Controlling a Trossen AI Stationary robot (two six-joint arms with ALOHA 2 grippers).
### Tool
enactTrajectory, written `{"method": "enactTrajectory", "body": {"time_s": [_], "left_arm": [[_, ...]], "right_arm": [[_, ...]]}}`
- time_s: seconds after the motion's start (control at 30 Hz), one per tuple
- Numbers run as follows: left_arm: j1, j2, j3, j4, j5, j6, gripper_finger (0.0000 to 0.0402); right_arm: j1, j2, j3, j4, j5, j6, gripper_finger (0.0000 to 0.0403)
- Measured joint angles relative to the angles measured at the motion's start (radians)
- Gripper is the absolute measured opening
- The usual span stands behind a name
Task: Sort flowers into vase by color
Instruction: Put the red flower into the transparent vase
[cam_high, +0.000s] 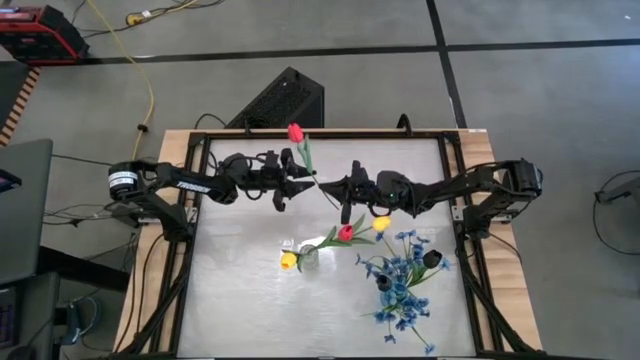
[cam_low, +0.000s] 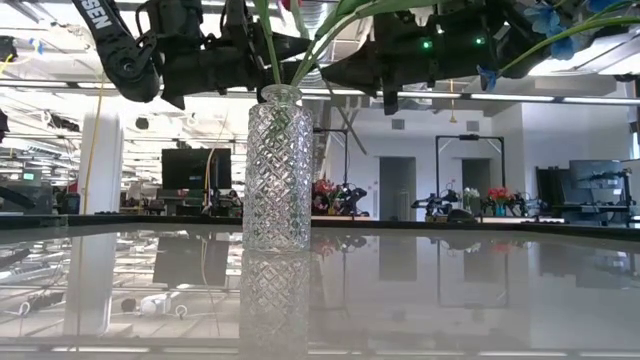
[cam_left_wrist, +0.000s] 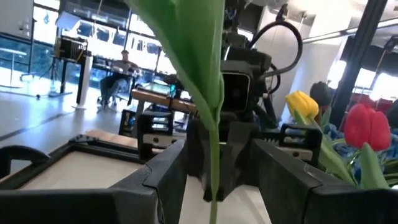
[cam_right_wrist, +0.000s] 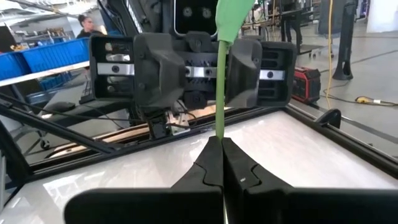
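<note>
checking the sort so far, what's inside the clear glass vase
In the clear glass vase stand a red tulip and two yellow tulips, heads leaning out over the rim. The low view shows green stems entering its mouth; the cut glass hides them lower down.

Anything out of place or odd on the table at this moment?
Nothing spilled or broken. One mismatch: the clear vase holds mixed colours, a yellow tulip, another yellow one and a red tulip, while the blue sprays stand apart. The right gripper pinches another red tulip's stem between the left gripper's open fingers.
</note>
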Motion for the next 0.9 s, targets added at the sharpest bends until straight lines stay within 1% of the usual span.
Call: {"method": "enactTrajectory", "body": {"time_s": [0.17,0.57,0.7,0.8,0.9], "left_arm": [[0.000,0.000,0.004,-0.007,-0.002,0.000,0.0167],[0.000,0.000,0.004,0.009,-0.009,-0.003,0.0167],[0.000,0.000,0.027,0.011,0.005,-0.010,0.0166],[-0.001,0.000,0.055,-0.031,0.017,-0.009,0.0155],[-0.001,0.000,0.067,-0.065,0.038,-0.006,0.0127]], "right_arm": [[0.000,0.000,0.000,0.028,0.000,0.000,0.0016],[0.000,0.000,0.000,0.027,0.000,0.020,0.0016],[0.000,0.000,0.000,0.027,0.000,0.021,0.0016],[0.000,0.000,0.000,0.028,0.000,0.021,0.0016],[0.000,0.000,0.000,0.030,0.001,0.021,0.0016]]}}
